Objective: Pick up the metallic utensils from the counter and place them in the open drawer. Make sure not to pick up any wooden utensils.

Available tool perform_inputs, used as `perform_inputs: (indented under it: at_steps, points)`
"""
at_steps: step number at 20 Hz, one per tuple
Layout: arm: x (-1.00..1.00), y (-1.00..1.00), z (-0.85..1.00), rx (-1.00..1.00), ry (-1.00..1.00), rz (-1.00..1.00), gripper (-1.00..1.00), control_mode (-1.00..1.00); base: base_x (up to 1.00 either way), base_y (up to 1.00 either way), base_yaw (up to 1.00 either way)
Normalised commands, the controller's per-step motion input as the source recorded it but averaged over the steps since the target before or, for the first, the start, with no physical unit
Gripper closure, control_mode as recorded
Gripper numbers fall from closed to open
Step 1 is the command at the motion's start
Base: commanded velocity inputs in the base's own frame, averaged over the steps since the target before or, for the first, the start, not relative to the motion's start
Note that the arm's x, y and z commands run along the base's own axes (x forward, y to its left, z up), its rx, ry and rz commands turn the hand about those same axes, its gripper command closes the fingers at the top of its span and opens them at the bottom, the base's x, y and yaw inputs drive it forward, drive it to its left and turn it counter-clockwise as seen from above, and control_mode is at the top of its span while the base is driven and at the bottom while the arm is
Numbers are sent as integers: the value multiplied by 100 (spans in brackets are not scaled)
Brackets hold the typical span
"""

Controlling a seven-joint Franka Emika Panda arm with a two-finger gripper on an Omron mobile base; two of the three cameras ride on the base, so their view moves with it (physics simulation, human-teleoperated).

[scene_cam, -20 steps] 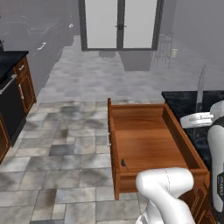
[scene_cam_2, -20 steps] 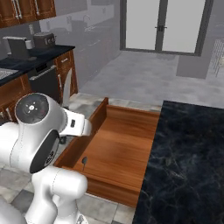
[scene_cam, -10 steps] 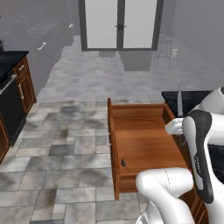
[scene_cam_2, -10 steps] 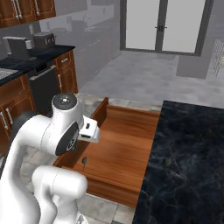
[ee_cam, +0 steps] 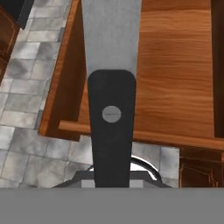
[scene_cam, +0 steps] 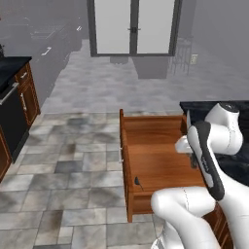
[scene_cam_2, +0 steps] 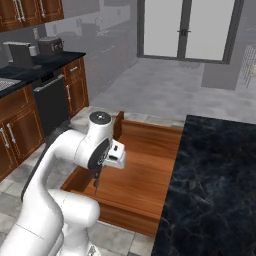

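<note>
Grey-white double doors (scene_cam: 133, 26) are standing closed at the far wall, mottled grey stone floor tiles (scene_cam: 73, 170) are spreading below, and a black dishwasher (scene_cam_2: 52, 102) is sitting among reddish-brown wall cabinets (scene_cam_2: 20, 127).

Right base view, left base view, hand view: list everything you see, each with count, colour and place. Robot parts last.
grey metal table knife with dark handle: one, grey blade, held over the drawer
small dark slim item: one, dark, on the drawer floor near its front corner; too small to identify
wide wooden open drawer: one, reddish-brown, pulled out from the island
glossy black stone counter: one, black with grey veining, beside the drawer
wall cabinets: one run, reddish-brown, along the left wall
black appliance front: one, set among those cabinets
double doors: one pair, pale grey, far wall
tiled floor: grey, around the island
gripper: one, white hand, over the drawer, shut on the knife
</note>
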Motion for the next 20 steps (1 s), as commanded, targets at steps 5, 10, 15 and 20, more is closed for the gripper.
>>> perform_inputs:
  at_steps: [5, 10, 15, 20]
  points:
    - [60, -15, -35, 5, 23, 0, 100, -100, 0, 0, 0]
    - [54, -5, -41, 3, 22, 0, 100, -100, 0, 0, 0]
    - [47, -5, -39, 1, 14, 0, 100, -100, 0, 0, 0]
    - [29, -8, -42, 0, 8, 0, 100, -100, 0, 0, 0]
